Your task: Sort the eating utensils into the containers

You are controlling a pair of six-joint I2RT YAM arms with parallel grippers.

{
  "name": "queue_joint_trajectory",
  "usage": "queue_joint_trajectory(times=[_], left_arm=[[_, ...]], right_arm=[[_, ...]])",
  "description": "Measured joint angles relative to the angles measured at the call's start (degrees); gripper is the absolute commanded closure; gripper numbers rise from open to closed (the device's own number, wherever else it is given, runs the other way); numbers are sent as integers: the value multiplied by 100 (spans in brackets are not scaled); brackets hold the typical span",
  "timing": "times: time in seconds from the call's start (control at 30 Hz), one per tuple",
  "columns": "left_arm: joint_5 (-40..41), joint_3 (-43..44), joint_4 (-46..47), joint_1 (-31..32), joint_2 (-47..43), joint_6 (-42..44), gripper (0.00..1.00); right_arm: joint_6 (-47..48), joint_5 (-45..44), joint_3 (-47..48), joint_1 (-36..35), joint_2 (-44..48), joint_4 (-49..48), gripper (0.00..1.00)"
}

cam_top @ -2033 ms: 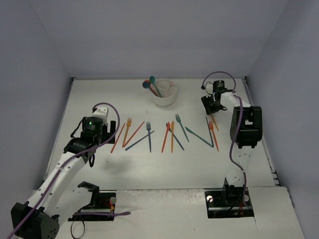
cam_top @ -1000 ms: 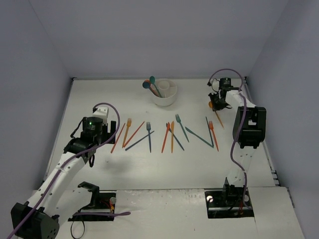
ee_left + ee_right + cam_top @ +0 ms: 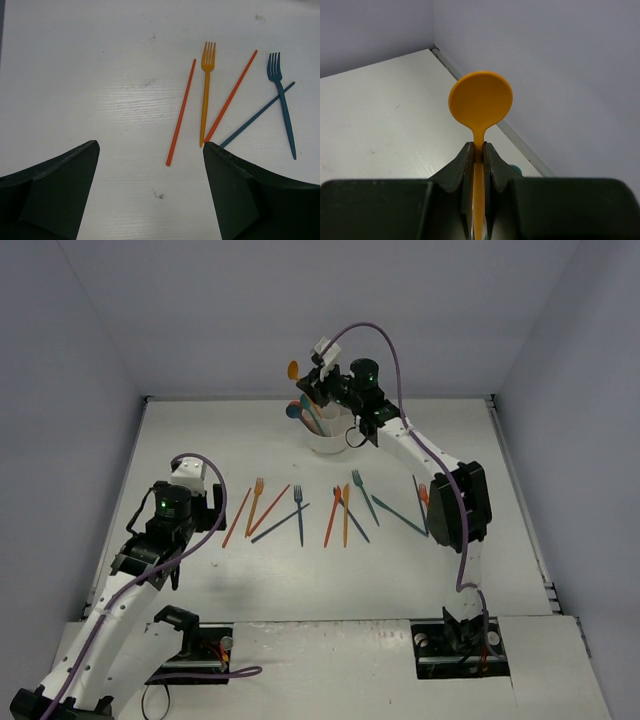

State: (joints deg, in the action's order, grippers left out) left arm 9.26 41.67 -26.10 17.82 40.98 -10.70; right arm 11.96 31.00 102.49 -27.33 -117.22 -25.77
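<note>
My right gripper (image 3: 309,383) is shut on the handle of an orange spoon (image 3: 293,370), held above the left rim of the white cup (image 3: 337,443). In the right wrist view the spoon's round bowl (image 3: 480,102) sticks up past the shut gripper (image 3: 478,148). A teal and a red spoon (image 3: 297,407) stand in the cup. Several forks and knives (image 3: 345,512) in orange, red-orange, teal and blue lie in a row mid-table. My left gripper (image 3: 203,506) hovers open by the row's left end, over bare table (image 3: 150,146), near an orange knife (image 3: 181,112) and an orange fork (image 3: 206,92).
The left wrist view also shows a red-orange knife (image 3: 231,95), a blue fork (image 3: 282,105) and a blue knife (image 3: 257,115) crossing it. Grey walls close the table on three sides. A teal tip (image 3: 516,171) peeks from behind my right finger.
The right arm has swung from the back right of the table to above the cup, carrying the orange spoon. The left arm has risen a little.
</note>
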Motion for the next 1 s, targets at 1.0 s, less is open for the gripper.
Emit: queue_joint_trajectory(times=[1.0], left_arm=[[0,-33,46,0,266,66,18]], right_arm=[[-37,256,-180,326,-1002,-744,97]])
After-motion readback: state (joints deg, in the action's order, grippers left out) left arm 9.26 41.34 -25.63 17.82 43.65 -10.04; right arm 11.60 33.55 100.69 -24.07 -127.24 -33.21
